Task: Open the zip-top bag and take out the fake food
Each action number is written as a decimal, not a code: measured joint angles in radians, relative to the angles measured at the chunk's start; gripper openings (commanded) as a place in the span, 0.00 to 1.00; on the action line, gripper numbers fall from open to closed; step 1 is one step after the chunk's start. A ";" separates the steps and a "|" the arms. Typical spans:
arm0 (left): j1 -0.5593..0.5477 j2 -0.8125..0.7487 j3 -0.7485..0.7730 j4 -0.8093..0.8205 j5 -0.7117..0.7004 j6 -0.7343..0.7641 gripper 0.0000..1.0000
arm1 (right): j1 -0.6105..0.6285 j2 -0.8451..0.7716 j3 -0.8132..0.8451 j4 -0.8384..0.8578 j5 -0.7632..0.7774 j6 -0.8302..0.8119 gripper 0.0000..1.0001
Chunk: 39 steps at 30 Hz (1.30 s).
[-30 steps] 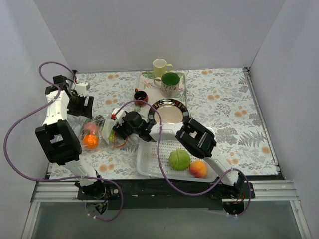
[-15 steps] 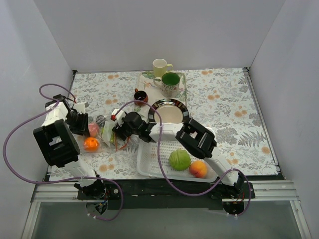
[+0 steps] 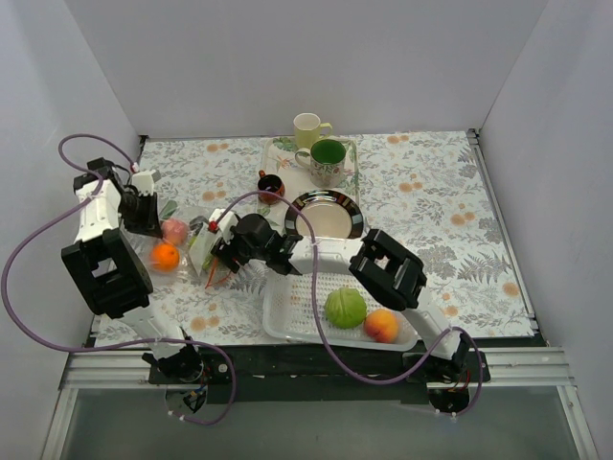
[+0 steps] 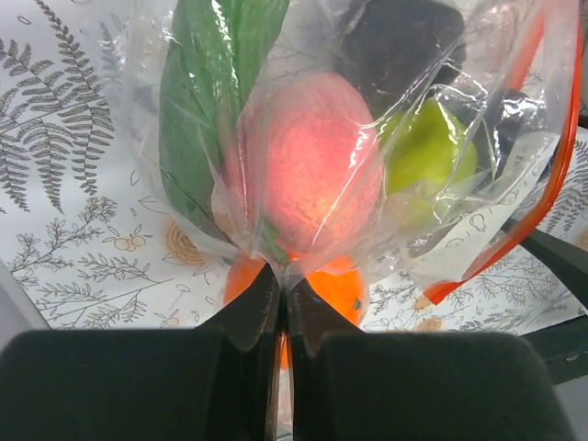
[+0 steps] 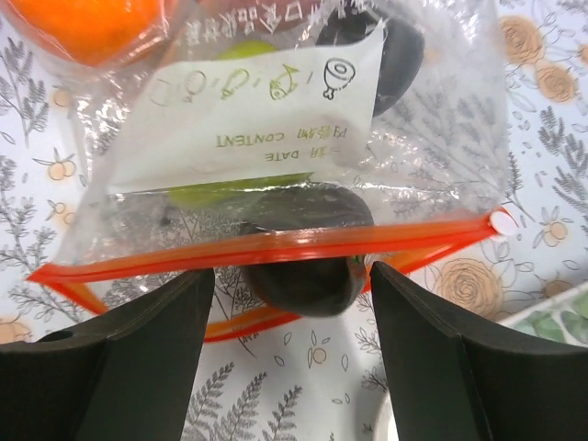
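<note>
Left fingers (image 4: 138, 386) tight on zip-top bag (image 4: 464, 243) full of fake food (image 4: 308, 170); right fingers (image 5: 119, 367) apart.

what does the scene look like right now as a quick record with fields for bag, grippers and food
zip-top bag: left of the basket, held between the two arms
zip strip: its two sides look parted
left gripper: shut, pinching the bag's plastic beside the apple
right gripper: open, at the bag's mouth
in bag: orange, pinkish apple, green pear, dark plum at the mouth
in basket: cabbage, peach
</note>
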 measured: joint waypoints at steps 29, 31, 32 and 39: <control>-0.001 -0.004 -0.160 0.177 -0.148 0.047 0.00 | -0.002 -0.013 -0.012 -0.129 0.024 -0.053 0.95; -0.007 0.004 -0.152 0.175 -0.148 0.044 0.00 | -0.002 -0.006 -0.005 -0.116 0.016 -0.054 0.96; -0.010 0.009 -0.146 0.174 -0.148 0.043 0.00 | -0.002 -0.006 -0.005 -0.107 0.006 -0.055 0.96; -0.077 0.028 -0.122 0.167 -0.146 0.017 0.00 | -0.002 0.009 0.010 -0.054 -0.043 -0.052 0.91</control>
